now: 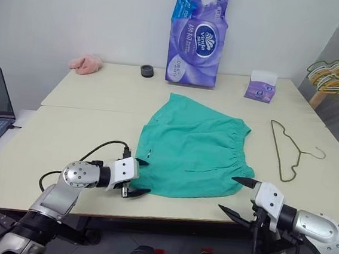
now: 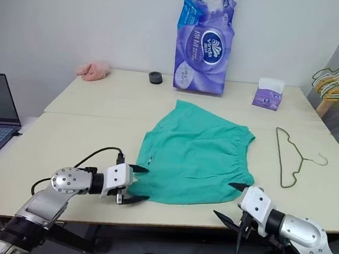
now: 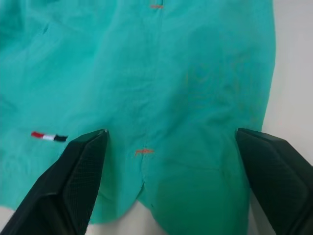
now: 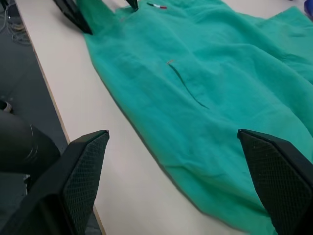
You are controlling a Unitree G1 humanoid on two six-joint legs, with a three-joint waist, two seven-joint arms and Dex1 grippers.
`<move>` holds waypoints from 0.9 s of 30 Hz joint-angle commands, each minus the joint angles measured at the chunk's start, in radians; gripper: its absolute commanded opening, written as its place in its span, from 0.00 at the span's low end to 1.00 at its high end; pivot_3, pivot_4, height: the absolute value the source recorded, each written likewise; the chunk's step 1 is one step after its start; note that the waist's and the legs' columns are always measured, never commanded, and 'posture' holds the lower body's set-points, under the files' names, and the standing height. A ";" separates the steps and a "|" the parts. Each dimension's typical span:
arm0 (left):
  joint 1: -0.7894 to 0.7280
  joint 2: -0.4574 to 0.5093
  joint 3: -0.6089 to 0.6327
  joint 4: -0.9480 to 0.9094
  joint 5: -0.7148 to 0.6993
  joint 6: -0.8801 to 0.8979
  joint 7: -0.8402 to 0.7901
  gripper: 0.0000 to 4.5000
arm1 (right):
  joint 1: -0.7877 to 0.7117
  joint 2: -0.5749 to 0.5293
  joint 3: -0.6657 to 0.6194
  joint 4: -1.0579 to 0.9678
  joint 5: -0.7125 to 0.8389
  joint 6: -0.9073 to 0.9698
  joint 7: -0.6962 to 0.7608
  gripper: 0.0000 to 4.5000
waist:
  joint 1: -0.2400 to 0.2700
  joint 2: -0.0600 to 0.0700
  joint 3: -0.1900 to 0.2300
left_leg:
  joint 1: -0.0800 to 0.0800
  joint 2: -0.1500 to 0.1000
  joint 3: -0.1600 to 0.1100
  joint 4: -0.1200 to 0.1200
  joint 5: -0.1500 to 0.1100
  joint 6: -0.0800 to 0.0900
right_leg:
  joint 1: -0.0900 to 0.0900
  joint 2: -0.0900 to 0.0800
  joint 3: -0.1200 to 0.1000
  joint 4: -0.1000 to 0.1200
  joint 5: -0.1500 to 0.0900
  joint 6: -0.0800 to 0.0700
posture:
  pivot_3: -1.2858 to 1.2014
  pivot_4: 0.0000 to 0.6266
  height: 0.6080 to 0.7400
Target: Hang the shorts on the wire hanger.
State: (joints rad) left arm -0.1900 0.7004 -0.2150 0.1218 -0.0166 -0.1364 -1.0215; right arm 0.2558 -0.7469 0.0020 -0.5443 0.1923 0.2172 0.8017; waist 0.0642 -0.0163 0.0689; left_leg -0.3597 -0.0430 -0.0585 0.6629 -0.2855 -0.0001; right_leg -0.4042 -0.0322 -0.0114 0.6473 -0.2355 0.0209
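The shorts [image 1: 194, 150] lie flat on the table [image 1: 79, 124], near its front edge, not lifted yet. The left gripper [image 1: 141, 176] has its fingers apart at the near left corner of the cloth, and the right gripper [image 1: 240, 195] also stands wide apart at the near right corner; neither holds anything. Farther to the right, the hanger [image 1: 287, 151] lies apart from the shorts, untouched. In my judgement the task is only beginning: grasping, lifting and hanging are all left.

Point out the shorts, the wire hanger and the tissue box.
shorts [image 1: 194, 150]: left eye view, middle of the fabric.
wire hanger [image 1: 282, 151]: left eye view, long left-hand wire.
tissue box [image 1: 260, 91]: left eye view, front face.
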 commanded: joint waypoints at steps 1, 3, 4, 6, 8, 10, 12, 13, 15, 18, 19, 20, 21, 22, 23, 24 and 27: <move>-0.019 0.001 -0.023 0.058 0.050 -0.069 0.010 0.72 | -0.012 -0.026 -0.034 0.032 -0.073 -0.095 -0.015 1.00 | 0.000 0.000 0.000 | 0.000 0.000 0.000 0.000 0.000 0.000 | 0.000 0.000 0.000 0.000 0.000 0.000 | 0.53 0.06 1.00; -0.026 0.002 -0.023 0.077 0.056 -0.092 0.014 0.59 | -0.030 -0.038 -0.041 0.066 -0.118 -0.143 -0.030 1.00 | 0.000 0.000 0.000 | 0.000 0.000 0.000 0.000 0.000 0.000 | 0.000 0.000 0.000 0.000 0.000 0.000 | 0.53 0.06 1.00; -0.029 -0.001 -0.022 0.084 0.053 -0.096 0.016 0.51 | -0.039 -0.046 -0.041 0.085 -0.144 -0.171 -0.036 1.00 | -0.001 0.000 0.000 | 0.000 0.000 0.000 0.000 0.000 0.000 | 0.000 0.000 0.000 0.000 0.000 0.000 | 0.53 0.06 1.00; -0.040 -0.004 -0.017 0.099 0.051 -0.106 0.020 0.37 | -0.081 -0.086 -0.022 0.156 -0.235 -0.262 -0.047 1.00 | -0.006 0.001 0.000 | 0.001 0.000 0.001 0.000 0.000 0.000 | 0.000 0.000 0.000 0.000 0.000 0.000 | 0.52 0.06 1.00; -0.054 -0.009 -0.008 0.105 0.042 -0.108 0.022 0.25 | -0.130 -0.125 0.009 0.243 -0.324 -0.370 -0.057 1.00 | -0.010 0.001 0.000 | 0.001 0.000 0.002 0.000 0.000 0.000 | 0.000 0.001 0.000 0.000 0.000 0.000 | 0.52 0.06 1.00; -0.065 -0.013 0.002 0.106 0.032 -0.105 0.021 0.11 | -0.181 -0.144 0.043 0.320 -0.390 -0.447 -0.073 1.00 | -0.013 0.000 0.000 | 0.001 0.000 0.002 0.000 0.000 0.000 | 0.000 0.002 0.001 0.000 0.000 0.000 | 0.52 0.06 1.00; -0.074 -0.015 0.006 0.110 0.028 -0.105 0.018 0.01 | -0.238 -0.141 0.076 0.385 -0.440 -0.496 -0.090 1.00 | -0.015 0.000 0.000 | 0.001 0.001 0.002 0.000 0.000 0.000 | 0.000 0.003 0.001 0.000 0.001 -0.001 | 0.52 0.06 1.00; -0.078 -0.015 0.007 0.112 0.028 -0.107 0.018 0.01 | -0.269 -0.137 0.094 0.418 -0.466 -0.514 -0.097 1.00 | -0.016 0.000 0.000 | 0.001 0.001 0.003 0.000 0.000 0.000 | 0.000 0.003 0.002 0.000 0.001 -0.001 | 0.52 0.06 1.00; -0.089 -0.018 0.012 0.112 0.024 -0.106 0.018 0.01 | -0.348 -0.131 0.153 0.508 -0.544 -0.563 -0.111 1.00 | -0.017 0.000 0.000 | 0.001 0.001 0.003 0.000 0.000 0.000 | 0.000 0.003 0.002 0.000 0.001 -0.002 | 0.53 0.05 1.00; -0.100 -0.022 0.020 0.104 0.015 -0.098 0.020 0.01 | -0.462 -0.101 0.226 0.632 -0.628 -0.619 -0.146 1.00 | -0.022 0.000 0.000 | 0.001 0.001 0.004 0.000 0.000 0.001 | 0.000 0.003 0.002 0.000 0.002 -0.003 | 0.53 0.05 1.00; -0.101 -0.022 0.020 0.103 0.016 -0.098 0.020 0.01 | -0.488 -0.093 0.241 0.659 -0.643 -0.632 -0.153 1.00 | -0.023 0.000 0.000 | 0.001 0.001 0.004 0.000 0.000 0.001 | 0.000 0.003 0.002 0.000 0.004 -0.006 | 0.53 0.05 1.00; -0.101 -0.022 0.020 0.100 0.015 -0.096 0.020 0.01 | -0.508 -0.083 0.250 0.679 -0.650 -0.644 -0.160 1.00 | -0.023 0.000 0.000 | 0.001 0.001 0.004 0.000 0.000 0.001 | 0.000 0.003 0.003 0.000 0.004 -0.007 | 0.53 0.05 1.00; -0.098 -0.023 0.024 0.094 0.010 -0.089 0.022 0.00 | -0.529 -0.076 0.262 0.698 -0.655 -0.659 -0.159 0.96 | -0.024 0.000 0.000 | 0.001 0.001 0.004 0.000 0.000 0.001 | 0.000 0.003 0.003 0.000 0.004 -0.007 | 0.53 0.05 1.00; -0.096 -0.023 0.027 0.089 0.006 -0.083 0.022 0.00 | -0.544 -0.072 0.269 0.712 -0.656 -0.671 -0.160 0.92 | -0.025 0.000 0.000 | 0.001 0.001 0.004 0.000 0.000 0.001 | 0.000 0.003 0.003 0.000 0.004 -0.007 | 0.53 0.05 1.00; -0.095 -0.023 0.030 0.086 0.003 -0.079 0.023 0.00 | -0.554 -0.069 0.274 0.723 -0.657 -0.681 -0.161 0.87 | -0.024 0.000 0.000 | 0.001 0.001 0.004 0.000 0.000 0.001 | 0.000 0.003 0.003 0.000 0.004 -0.007 | 0.53 0.05 1.00; -0.092 -0.021 0.032 0.079 -0.001 -0.075 0.021 0.00 | -0.563 -0.068 0.277 0.731 -0.651 -0.691 -0.155 0.80 | -0.024 0.000 0.000 | 0.001 0.001 0.004 0.000 0.000 0.001 | 0.000 0.003 0.003 0.000 0.004 -0.007 | 0.54 0.05 1.00; -0.073 -0.022 0.036 0.048 -0.024 -0.053 0.006 0.00 | -0.577 -0.065 0.288 0.748 -0.617 -0.727 -0.129 0.57 | -0.024 0.000 0.000 | 0.001 0.001 0.004 0.000 0.000 0.001 | 0.000 0.003 0.003 0.000 0.004 -0.007 | 0.54 0.05 1.00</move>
State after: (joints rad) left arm -0.2641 0.6767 -0.2006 0.2153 -0.0135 -0.1968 -1.0145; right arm -0.2945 -0.8101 0.2965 0.2072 -0.4507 -0.4803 0.6616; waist 0.0403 -0.0164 0.0688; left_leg -0.3584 -0.0416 -0.0547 0.6627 -0.2859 0.0006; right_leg -0.4046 -0.0291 -0.0082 0.6478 -0.2311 0.0137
